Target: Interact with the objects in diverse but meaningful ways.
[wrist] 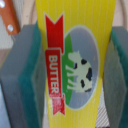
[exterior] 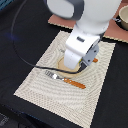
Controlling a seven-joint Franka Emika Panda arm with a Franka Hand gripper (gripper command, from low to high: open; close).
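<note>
Yellow butter box (wrist: 75, 60) sits clamped between the end effector (wrist: 70, 65) pads.

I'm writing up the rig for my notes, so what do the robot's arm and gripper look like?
The arm is glossy white with a dark grey band near the top joint, ending in a boxy white wrist housing. A thin black cable loops beside it. In the wrist view, the gripper has grey fingers lined with dark teal pads.
</note>
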